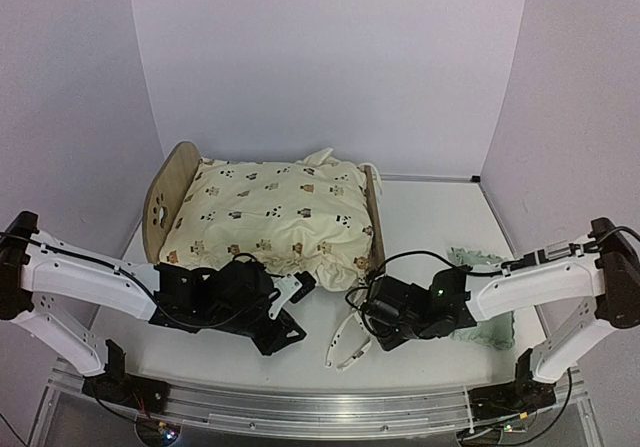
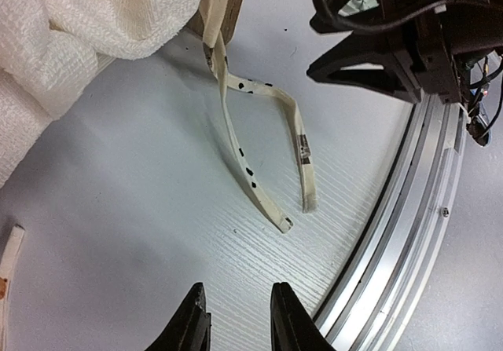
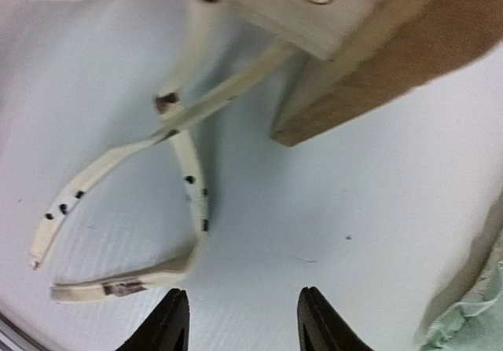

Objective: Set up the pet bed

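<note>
The pet bed [image 1: 160,207] is a light-wood frame standing at the back left of the table. A cream bear-print cushion [image 1: 270,217] lies in it and bulges over the rails. The cushion's ties [image 1: 345,345] trail on the table in front of the bed's near right corner. My left gripper [image 1: 298,329] hovers low and open just left of the ties [image 2: 251,170], holding nothing [image 2: 236,292]. My right gripper [image 1: 360,312] is open and empty [image 3: 244,296] right by the ties [image 3: 189,178] and the bed's wooden corner post [image 3: 377,60].
A mint green pillow [image 1: 482,322] lies on the table at the right, partly under my right arm; its edge [image 3: 471,319] shows in the right wrist view. The aluminium rail [image 2: 409,210] runs along the table's near edge. White walls enclose three sides.
</note>
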`<state>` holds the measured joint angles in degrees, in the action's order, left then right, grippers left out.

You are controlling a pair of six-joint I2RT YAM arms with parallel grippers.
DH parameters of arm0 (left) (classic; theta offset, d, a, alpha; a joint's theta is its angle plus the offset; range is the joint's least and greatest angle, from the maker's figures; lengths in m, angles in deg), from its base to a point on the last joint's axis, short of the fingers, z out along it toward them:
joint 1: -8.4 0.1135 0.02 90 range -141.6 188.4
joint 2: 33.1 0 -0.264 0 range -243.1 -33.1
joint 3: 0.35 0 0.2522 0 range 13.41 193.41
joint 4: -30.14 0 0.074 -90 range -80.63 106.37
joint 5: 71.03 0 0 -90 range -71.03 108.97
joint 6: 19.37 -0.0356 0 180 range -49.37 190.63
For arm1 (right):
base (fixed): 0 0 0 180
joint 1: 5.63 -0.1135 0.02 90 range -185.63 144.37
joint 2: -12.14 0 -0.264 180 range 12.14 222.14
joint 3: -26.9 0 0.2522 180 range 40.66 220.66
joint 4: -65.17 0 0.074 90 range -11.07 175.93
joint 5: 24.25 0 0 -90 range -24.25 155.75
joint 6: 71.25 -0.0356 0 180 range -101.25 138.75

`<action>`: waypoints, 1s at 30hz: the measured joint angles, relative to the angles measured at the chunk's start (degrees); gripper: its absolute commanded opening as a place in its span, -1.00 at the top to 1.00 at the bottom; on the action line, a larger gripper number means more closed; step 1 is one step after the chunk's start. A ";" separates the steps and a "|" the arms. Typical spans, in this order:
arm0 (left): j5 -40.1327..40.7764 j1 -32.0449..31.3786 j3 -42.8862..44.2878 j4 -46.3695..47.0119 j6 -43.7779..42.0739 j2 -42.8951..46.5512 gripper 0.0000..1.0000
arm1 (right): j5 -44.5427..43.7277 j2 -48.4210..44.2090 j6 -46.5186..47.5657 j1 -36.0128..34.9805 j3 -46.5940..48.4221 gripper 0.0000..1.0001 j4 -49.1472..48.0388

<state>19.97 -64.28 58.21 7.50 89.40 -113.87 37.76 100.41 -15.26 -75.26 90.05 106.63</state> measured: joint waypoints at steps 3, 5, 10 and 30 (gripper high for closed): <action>-0.01 0.00 0.18 0.45 0.64 -1.05 0.45 | -1.17 -1.73 -1.25 1.15 0.00 -0.26 3.10; -0.01 0.00 0.20 0.47 0.79 -1.48 0.45 | -0.30 -2.81 -3.09 1.20 0.00 -0.31 4.06; 0.16 0.00 0.20 0.49 0.83 -1.71 0.45 | 3.28 -2.34 -7.86 -0.82 0.17 -0.24 3.24; 2.69 0.00 0.20 0.08 2.48 0.05 0.45 | 6.39 14.49 -9.78 -8.45 7.24 0.54 -6.19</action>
<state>22.66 -64.28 58.41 7.58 91.88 -113.82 44.15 114.90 -25.03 -83.71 97.29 100.44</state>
